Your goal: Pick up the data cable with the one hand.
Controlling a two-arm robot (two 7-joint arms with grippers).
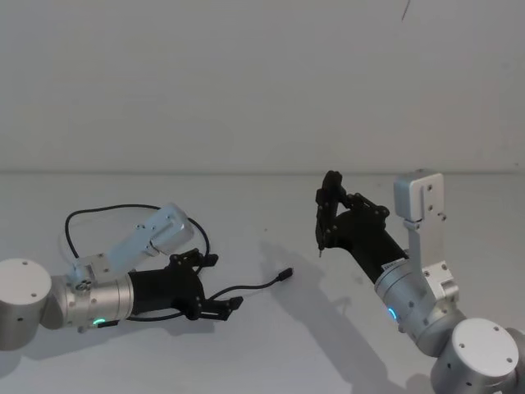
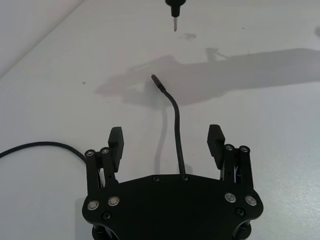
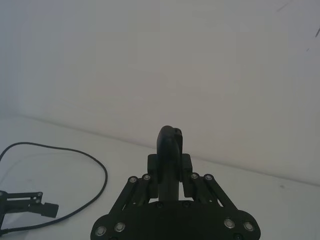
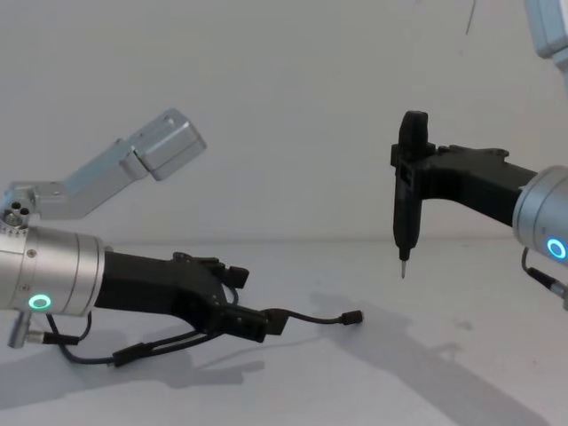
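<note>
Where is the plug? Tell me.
Head view: the cable's plug lies on the table near centre, just past the open left gripper, between it and the right gripper's tool.

Left pincer point(image 2: 165, 132): matt black plastic. Data cable point(image 2: 177, 135): matt black, probably rubbery. Pen tool point(image 4: 408, 204): black plastic, metal tip.
</note>
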